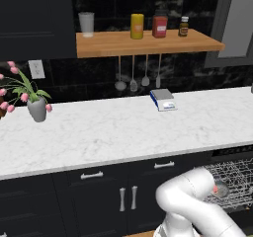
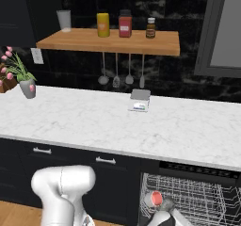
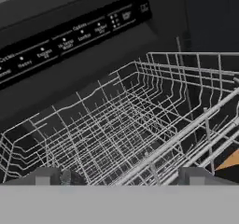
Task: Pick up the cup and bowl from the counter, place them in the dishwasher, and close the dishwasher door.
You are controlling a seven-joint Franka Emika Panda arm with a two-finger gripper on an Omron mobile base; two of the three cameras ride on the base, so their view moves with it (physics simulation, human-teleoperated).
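The dishwasher [image 2: 197, 169] stands open under the right end of the counter [image 1: 108, 132], with its silver wire rack [image 1: 232, 177] pulled out. My gripper [image 3: 121, 176] hovers just above the rack [image 3: 140, 120], open, with nothing between its fingertips [image 3: 46, 176]. The dishwasher's black control strip [image 3: 70, 36] runs across the top of the hand view. Small round red and grey shapes [image 2: 155, 199] sit by my wrist at the rack's front left corner; the cup is there, but I cannot tell where the bowl is. The dishwasher door is out of view.
On the counter stand a grey pot of pink flowers [image 1: 37, 107] at the left and a small blue-and-white scale [image 1: 163, 100] near the back wall. A wooden shelf [image 1: 148, 43] above carries a glass and jars, with utensils [image 1: 133, 75] hanging below. Dark cabinets [image 1: 99, 191] sit left of the dishwasher.
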